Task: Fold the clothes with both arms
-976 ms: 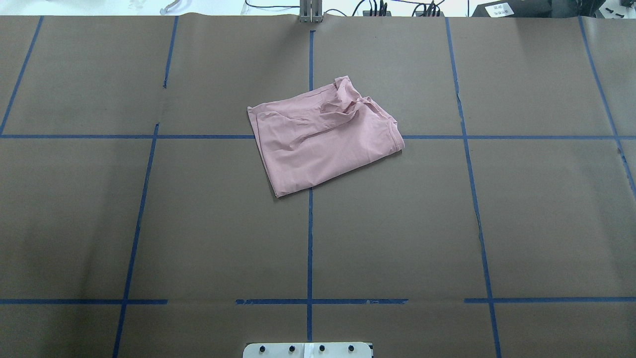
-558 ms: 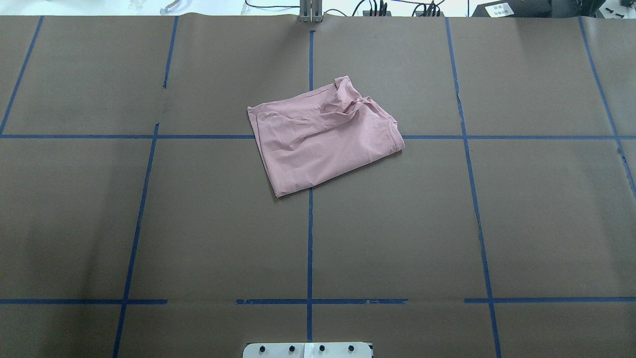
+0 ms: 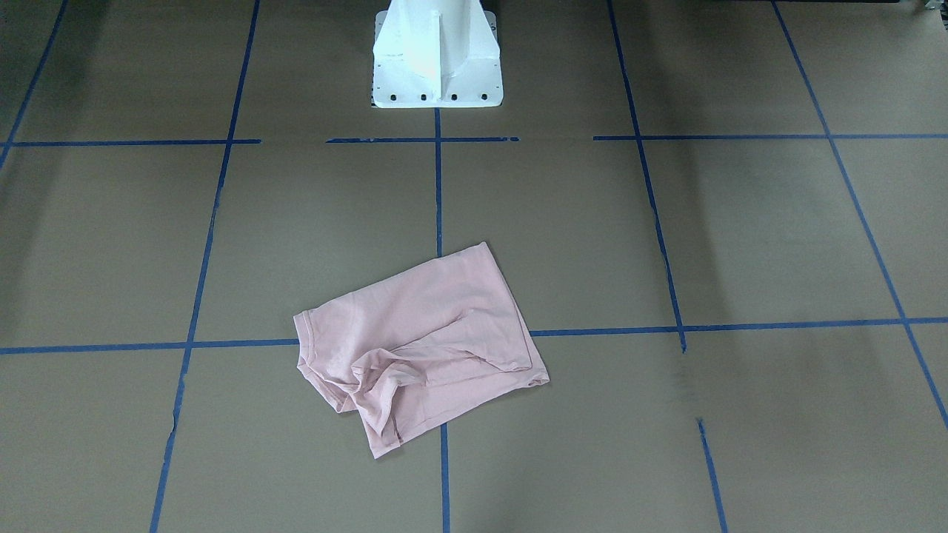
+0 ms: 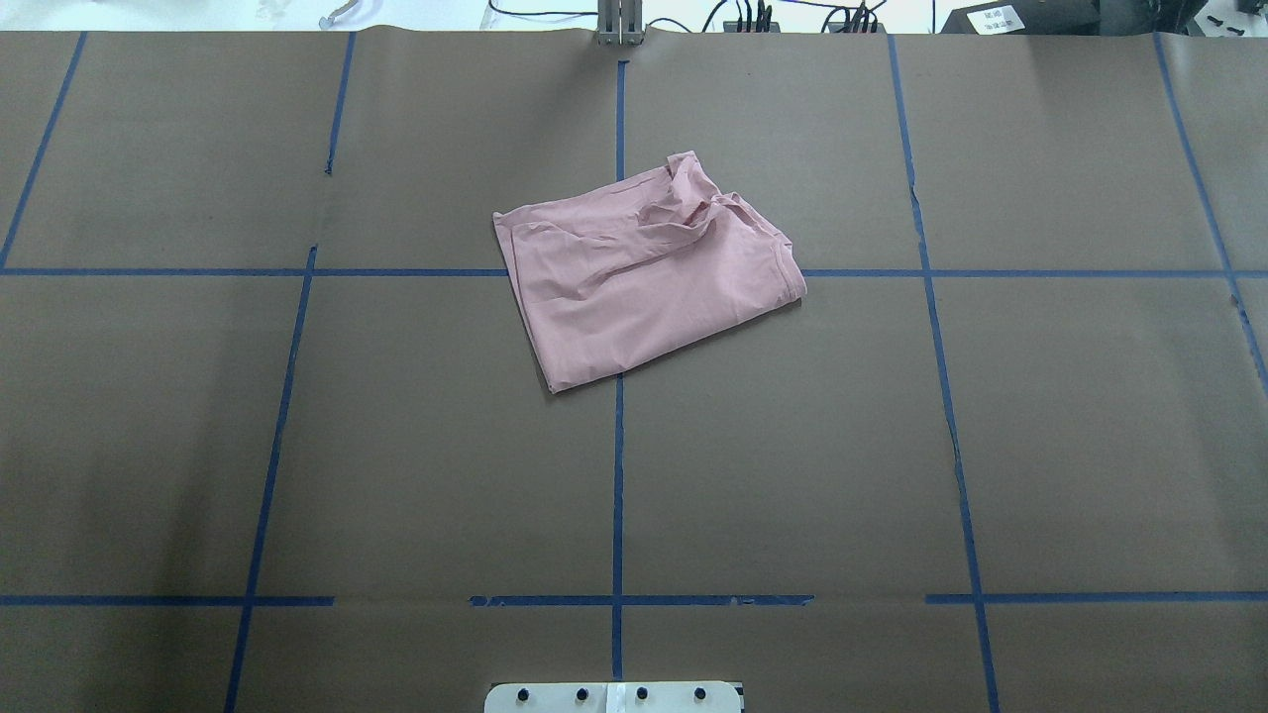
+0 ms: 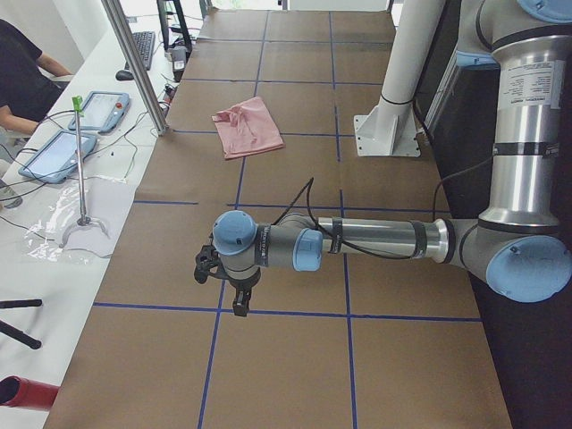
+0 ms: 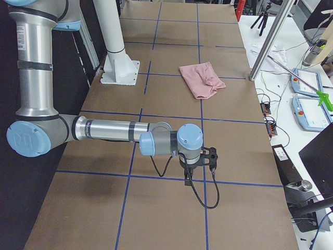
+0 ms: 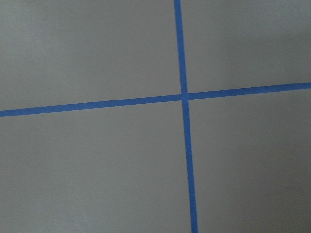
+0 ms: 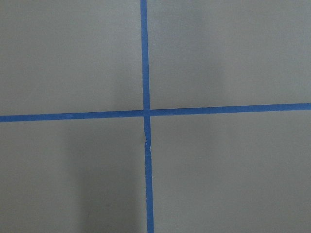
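The pale pink T-shirt (image 4: 644, 277) lies folded into a rough rectangle at the middle of the brown table, with a bunched sleeve on its far side. Its print is hidden. It also shows in the front view (image 3: 422, 340), the left side view (image 5: 248, 125) and the right side view (image 6: 202, 78). My left gripper (image 5: 225, 284) hangs over the table's left end, far from the shirt. My right gripper (image 6: 201, 165) hangs over the right end, also far from it. Both show only in the side views, so I cannot tell whether they are open or shut. The wrist views show only bare table and tape.
Blue tape lines (image 4: 618, 475) mark a grid on the brown table cover. The white pedestal base (image 3: 435, 66) stands at the robot's edge. A metal post (image 5: 134, 63) and a side bench with tablets (image 5: 55, 154) border the far edge, where a person sits.
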Action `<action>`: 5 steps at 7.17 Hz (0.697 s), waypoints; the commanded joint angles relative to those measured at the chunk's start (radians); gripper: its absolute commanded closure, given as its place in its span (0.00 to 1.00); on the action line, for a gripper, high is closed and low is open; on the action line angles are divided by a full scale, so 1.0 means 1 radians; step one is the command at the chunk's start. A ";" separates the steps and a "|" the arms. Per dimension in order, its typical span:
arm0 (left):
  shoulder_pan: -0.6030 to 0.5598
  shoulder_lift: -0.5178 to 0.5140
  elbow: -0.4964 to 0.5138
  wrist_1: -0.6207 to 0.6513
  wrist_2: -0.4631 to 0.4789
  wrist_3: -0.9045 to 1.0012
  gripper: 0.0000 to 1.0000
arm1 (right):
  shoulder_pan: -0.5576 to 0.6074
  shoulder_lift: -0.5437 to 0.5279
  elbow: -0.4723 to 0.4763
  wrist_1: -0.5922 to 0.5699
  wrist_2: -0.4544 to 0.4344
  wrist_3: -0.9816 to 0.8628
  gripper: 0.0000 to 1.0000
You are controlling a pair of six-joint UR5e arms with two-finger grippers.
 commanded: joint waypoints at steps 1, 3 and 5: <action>0.002 -0.002 0.000 0.000 -0.001 -0.001 0.00 | -0.001 0.003 -0.001 0.000 0.000 0.000 0.00; 0.000 -0.002 -0.001 -0.001 -0.001 -0.001 0.00 | -0.001 0.006 -0.002 0.000 -0.002 -0.002 0.00; 0.000 0.000 0.000 -0.001 -0.001 -0.001 0.00 | 0.001 0.005 -0.001 0.000 0.005 0.000 0.00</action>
